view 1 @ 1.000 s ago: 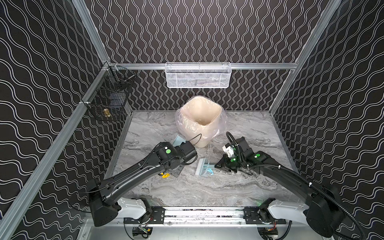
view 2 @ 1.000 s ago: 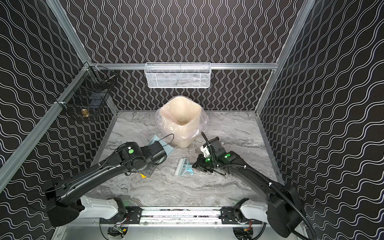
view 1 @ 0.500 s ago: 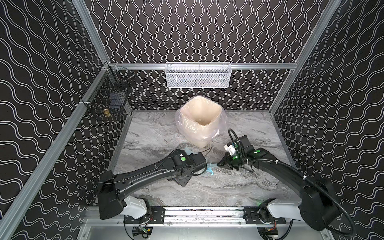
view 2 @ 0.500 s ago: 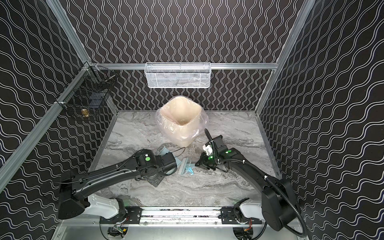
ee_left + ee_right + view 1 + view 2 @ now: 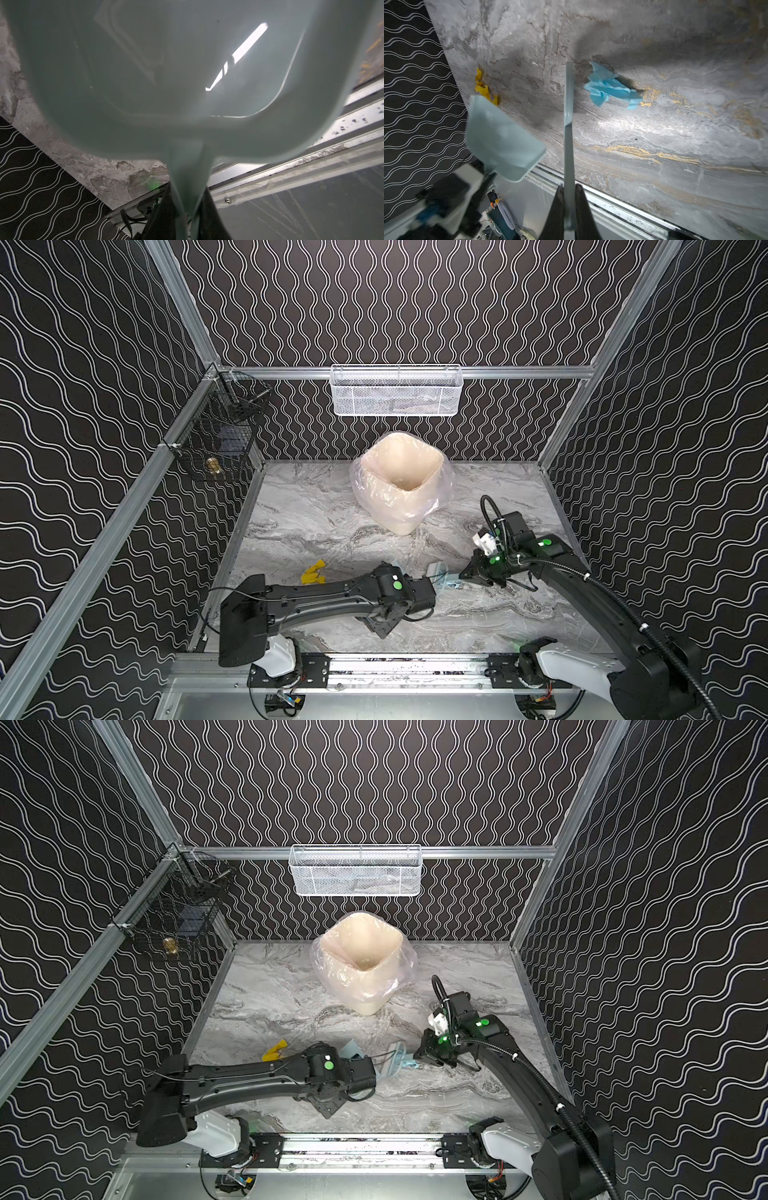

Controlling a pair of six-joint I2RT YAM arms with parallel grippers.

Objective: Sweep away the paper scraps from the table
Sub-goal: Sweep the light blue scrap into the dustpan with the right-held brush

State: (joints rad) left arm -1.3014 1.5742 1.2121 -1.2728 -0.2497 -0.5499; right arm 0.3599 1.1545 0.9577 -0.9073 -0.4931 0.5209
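Clamped on the dustpan [image 5: 166, 72] handle, the left gripper [image 5: 187, 204] has its jaws pressed to both sides of it. The right gripper [image 5: 569, 199] is likewise closed tight on the brush [image 5: 568, 124] handle.

The table [image 5: 311, 510] is grey-white marble with some gold veins, edged by aluminium rails [image 5: 395, 664] and shut in on three sides by black wavy-lined walls [image 5: 83, 406]. A lined bin [image 5: 401, 481] stands at the back middle. A white mesh basket [image 5: 395, 391] hangs on the back rail and a black wire basket [image 5: 220, 435] in the left back corner.

Two scraps show. The yellow scrap [image 5: 313, 571] lies near the table's left edge, just behind the left arm [image 5: 324, 601], with its long axis running from near-left to far-right. The blue scrap [image 5: 608, 89] lies crumpled near the middle front, just beside the brush head. Its long axis runs across the line of the handle, and whether it touches the brush I cannot tell.
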